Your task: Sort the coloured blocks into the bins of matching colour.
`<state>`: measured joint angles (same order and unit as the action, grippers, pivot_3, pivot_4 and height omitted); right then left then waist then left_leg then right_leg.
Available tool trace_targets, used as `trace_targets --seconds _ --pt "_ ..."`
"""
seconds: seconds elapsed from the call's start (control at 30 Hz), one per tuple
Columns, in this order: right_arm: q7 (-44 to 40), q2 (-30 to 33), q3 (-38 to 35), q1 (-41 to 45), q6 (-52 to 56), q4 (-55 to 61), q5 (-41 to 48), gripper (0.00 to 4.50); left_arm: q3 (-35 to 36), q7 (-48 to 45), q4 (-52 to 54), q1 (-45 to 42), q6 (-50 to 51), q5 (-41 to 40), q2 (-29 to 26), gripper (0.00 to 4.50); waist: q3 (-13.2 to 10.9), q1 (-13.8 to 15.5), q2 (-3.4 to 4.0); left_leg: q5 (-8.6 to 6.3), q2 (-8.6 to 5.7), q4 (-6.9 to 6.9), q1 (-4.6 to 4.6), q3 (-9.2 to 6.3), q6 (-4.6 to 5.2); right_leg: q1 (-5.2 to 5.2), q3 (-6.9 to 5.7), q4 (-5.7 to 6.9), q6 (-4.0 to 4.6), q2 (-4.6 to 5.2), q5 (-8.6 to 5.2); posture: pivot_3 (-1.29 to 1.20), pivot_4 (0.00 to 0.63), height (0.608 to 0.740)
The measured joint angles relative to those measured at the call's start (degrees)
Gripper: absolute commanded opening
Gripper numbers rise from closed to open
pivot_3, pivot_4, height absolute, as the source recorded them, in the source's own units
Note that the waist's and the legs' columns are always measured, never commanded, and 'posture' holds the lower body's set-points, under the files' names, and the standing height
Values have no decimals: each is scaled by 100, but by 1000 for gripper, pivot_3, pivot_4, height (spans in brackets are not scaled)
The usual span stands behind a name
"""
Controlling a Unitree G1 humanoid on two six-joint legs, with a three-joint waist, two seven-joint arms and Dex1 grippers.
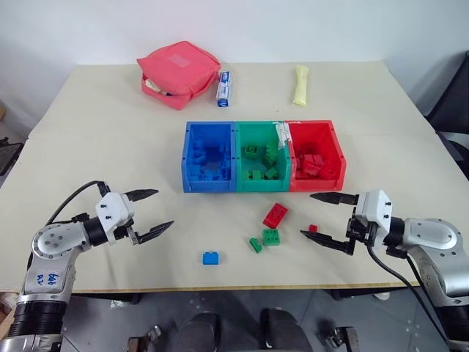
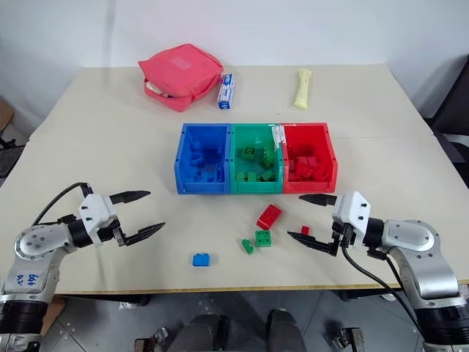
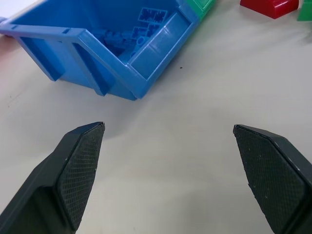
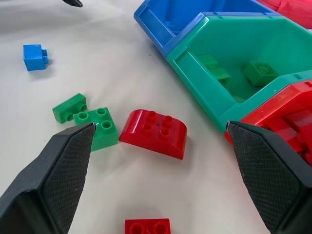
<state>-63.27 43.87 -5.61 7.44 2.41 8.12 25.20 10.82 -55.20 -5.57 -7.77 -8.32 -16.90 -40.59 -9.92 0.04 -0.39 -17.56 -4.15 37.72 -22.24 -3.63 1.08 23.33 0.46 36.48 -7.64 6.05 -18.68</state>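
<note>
Taking the row of bins as the landmark, most of the sorting looks done, with five bricks left on the bench (image 1: 88, 125) in front of it.

The left gripper (image 1: 149, 213) hovers off the blue bin's (image 1: 209, 158) front-left corner, jaws wide and empty. The blue bin, at the left end of the row, already has several blue bricks inside. One small blue brick (image 1: 211, 257) lies well in front of it, near the bench's front edge, and is the only blue one I can see outside.

The green bin (image 1: 260, 154) in the middle holds a handful of green bricks. In front of it sit a small green brick (image 1: 255, 245) and a square green brick (image 1: 272, 237), just beside each other, with a larger red brick (image 1: 275, 215) slightly nearer the bins.

The red bin (image 1: 316, 154) at the right end is well stocked with red pieces. A tiny red brick (image 1: 313, 229) lies in front of it, between the fingers of the right gripper (image 1: 326, 216), whose jaws are also wide and hold nothing.

So I judge the job mostly complete: one blue, two green and two red remain to be binned.
</note>
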Motion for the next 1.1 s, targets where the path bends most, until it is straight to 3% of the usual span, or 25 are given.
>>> trace_targets --seconds 0.2,0.47,0.6,1.03,1.1 --pt "347 -34 -249 -72 -35 30 -127 4500 -94 -82 142 -1 456 -244 193 4484 0 13 0 0 -1 1 0 -1 0 0 -1 3 0 1 0 0 150 740" --pt "417 240 -1117 -1147 -134 118 -254 4500 -1051 -813 1432 0 1453 -825 279 4484 0 106 0 -1 -4 10 -3 -12 2 -10 6 0 0 6 0 0 150 740" --pt "254 508 -1262 -1376 -120 80 -349 4500 -1345 -794 1739 -190 1517 -846 595 4484 1 112 2 0 -3 14 5 -12 1 -21 4 0 0 2 0 0 150 740" --pt "266 316 351 -417 551 -90 -904 4500 -1169 -695 1368 -97 1011 -698 622 4484 1 140 2 -1 -5 17 5 -25 1 -30 1 -11 0 6 0 0 150 740" --pt "239 247 517 -357 503 -289 -952 4129 -1135 -653 1373 -48 994 -682 622 4500 1 143 2 -2 -8 18 4 -29 3 -35 -1 -15 0 8 0 0 150 740"
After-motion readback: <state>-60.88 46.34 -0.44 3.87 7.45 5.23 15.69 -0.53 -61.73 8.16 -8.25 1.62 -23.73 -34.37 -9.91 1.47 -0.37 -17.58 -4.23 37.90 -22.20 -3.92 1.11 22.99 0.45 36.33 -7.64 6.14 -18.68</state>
